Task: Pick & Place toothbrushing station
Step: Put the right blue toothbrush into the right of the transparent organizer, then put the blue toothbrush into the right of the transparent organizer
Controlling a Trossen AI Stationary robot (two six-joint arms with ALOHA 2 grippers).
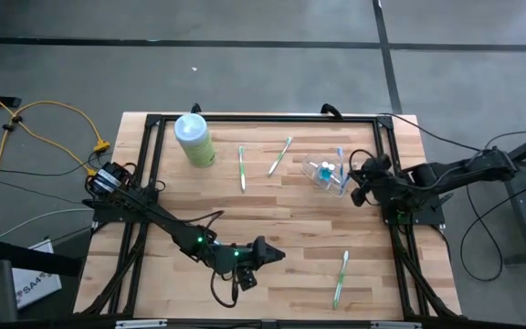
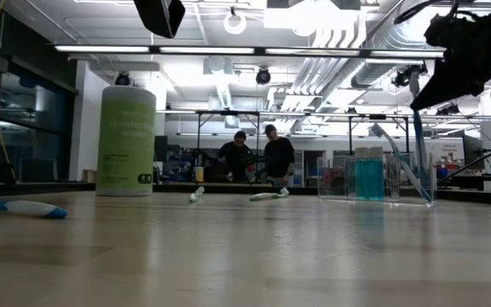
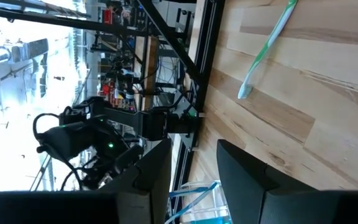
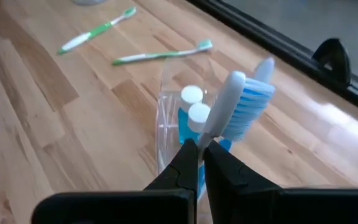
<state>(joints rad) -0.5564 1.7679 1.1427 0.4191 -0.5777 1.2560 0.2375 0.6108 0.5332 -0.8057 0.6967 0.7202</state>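
The toothbrushing station (image 1: 325, 174) is a small clear plastic holder at the table's far right. It also shows in the low view (image 2: 373, 175) and the right wrist view (image 4: 169, 118). It carries blue tubes with white caps (image 4: 191, 102) and a blue-bristled toothbrush (image 4: 244, 102) that leans out of it. In the low view its base rests on the table. My right gripper (image 4: 202, 155) is shut at the holder's right side (image 1: 354, 185). My left gripper (image 3: 194, 186) is open and empty above the table's near middle (image 1: 275, 253). My right gripper has its two fingertips (image 4: 188, 158) closed to a thin slit on the toothbrush's neck, slanting down from the table's right. The fingertips hide the place of contact. The toothbrush's blue handle (image 4: 219, 121) runs down below them. The holder stands upright on the table.
A pale-green bottle with a white cap (image 1: 194, 140) stands at the far left. Two green toothbrushes (image 1: 242, 168) (image 1: 280, 155) lie at the far middle and a third (image 1: 341, 279) near the front right. A black frame (image 1: 263, 118) edges the table. People (image 2: 254, 158) stand in the room behind.
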